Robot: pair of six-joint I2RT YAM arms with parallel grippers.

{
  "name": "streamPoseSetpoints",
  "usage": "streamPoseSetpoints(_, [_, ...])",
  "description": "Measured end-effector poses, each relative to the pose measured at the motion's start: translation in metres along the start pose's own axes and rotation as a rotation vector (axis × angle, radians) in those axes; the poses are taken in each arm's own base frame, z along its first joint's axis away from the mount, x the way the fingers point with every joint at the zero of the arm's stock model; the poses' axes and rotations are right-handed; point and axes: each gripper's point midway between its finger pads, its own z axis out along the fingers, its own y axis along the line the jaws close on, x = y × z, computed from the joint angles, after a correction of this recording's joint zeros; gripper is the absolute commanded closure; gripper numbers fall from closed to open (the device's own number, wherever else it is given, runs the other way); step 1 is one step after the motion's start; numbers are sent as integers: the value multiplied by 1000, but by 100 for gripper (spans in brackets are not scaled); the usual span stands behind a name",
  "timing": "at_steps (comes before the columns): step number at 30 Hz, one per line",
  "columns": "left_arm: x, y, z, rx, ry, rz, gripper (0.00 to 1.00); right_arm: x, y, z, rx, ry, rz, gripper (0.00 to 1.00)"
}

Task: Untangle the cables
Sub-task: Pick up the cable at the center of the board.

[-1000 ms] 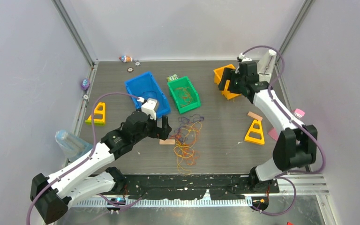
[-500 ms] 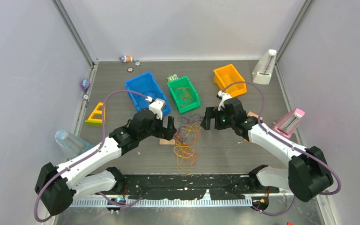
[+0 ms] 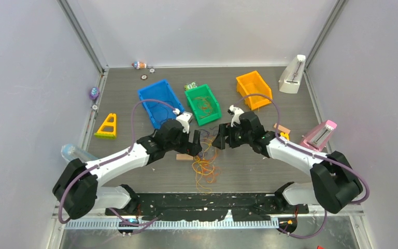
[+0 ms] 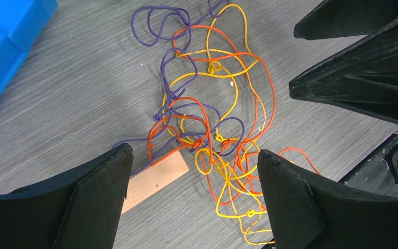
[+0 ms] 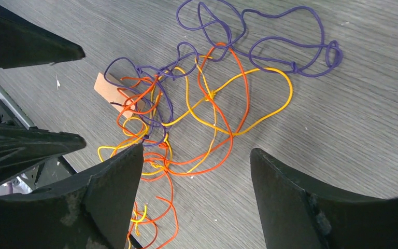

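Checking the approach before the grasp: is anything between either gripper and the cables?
Nothing visible. Left gripper and right gripper hang open over the cables; a wooden block lies partly under their edge.

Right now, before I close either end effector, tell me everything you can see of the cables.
The cables are thin, flexible strands in purple, orange and yellow, looped loosely and knotted together in one flat tangle on the table. Purple loops spread toward the far side; orange and yellow trail toward the near edge. Some strands lie over one end of a small wooden block. The left end effector and right end effector hang open over it, gripping nothing.
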Motion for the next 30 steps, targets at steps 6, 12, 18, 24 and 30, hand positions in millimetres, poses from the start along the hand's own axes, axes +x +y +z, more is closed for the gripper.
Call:
streamPoseSetpoints(6, [9,0,17,-1,51,-19,18,15,-10,14,17,57,7,42])
streamPoseSetpoints(12, [20,4,27,-19,95,-34,23,33,-21,29,43,117,26,57])
streamPoseSetpoints(18, [35,8,38,-34,150,-53,27,40,-16,37,16,139,37,93])
streamPoseSetpoints(24, [42,6,46,-26,184,-68,37,44,-15,24,21,138,39,95])
streamPoseSetpoints(30, [41,-1,50,9,189,-79,45,50,-10,-9,35,129,33,93])
